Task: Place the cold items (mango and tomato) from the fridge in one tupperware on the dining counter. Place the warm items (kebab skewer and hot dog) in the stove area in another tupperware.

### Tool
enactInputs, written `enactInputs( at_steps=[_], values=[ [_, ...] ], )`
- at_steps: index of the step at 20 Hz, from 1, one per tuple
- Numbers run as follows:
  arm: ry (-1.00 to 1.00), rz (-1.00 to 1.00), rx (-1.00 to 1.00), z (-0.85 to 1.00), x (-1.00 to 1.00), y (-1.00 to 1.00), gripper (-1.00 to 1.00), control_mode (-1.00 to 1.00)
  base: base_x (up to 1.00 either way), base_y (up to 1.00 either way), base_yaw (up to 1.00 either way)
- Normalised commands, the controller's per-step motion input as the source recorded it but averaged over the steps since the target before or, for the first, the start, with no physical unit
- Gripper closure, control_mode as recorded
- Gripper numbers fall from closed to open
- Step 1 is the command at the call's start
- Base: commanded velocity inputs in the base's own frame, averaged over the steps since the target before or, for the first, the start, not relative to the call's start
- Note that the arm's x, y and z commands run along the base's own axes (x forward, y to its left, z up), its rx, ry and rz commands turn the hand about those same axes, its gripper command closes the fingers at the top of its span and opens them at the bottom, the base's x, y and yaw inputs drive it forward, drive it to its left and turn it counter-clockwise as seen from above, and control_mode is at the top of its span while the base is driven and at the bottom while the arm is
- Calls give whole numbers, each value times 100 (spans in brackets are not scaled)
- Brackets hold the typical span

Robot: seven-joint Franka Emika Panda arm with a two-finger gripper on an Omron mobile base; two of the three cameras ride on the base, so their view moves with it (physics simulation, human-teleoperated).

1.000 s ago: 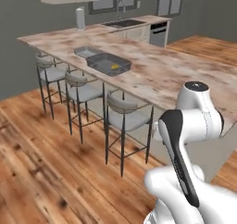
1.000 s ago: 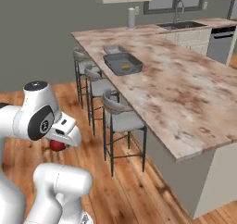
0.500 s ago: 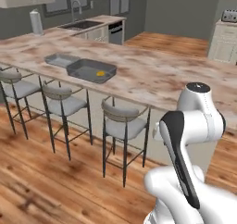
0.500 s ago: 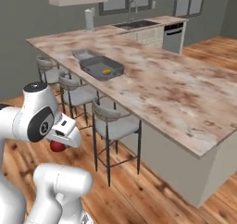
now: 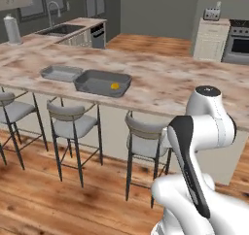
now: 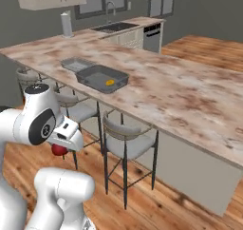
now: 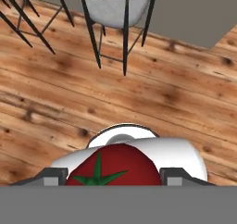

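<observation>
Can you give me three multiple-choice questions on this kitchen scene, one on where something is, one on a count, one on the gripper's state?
1. Where does the mango lie?
A. in the dark tray on the dining counter
B. on a stool
C. on the floor

2. How many trays stand on the dining counter?
A. one
B. two
C. four

3. What is between the fingers of the gripper?
A. nothing
B. a hot dog
C. a tomato

Answers: 1 A, the yellow fruit rests inside the dark tray. 2 B, a lighter tray sits beside the dark one. 3 C, the hand view shows a red tomato with a green stem between the finger tips.
</observation>
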Motion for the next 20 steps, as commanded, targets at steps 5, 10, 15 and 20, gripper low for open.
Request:
enactInputs(
  at_steps=[5,10,15,20],
  values=[
    [0,0,0,0,0,0,100,100,47,100,-45],
    [0,0,0,0,0,0,100,100,47,100,-46],
    [0,0,0,0,0,0,100,100,53,100,-42],
    [0,0,0,0,0,0,100,100,69,83,-18]
  ],
)
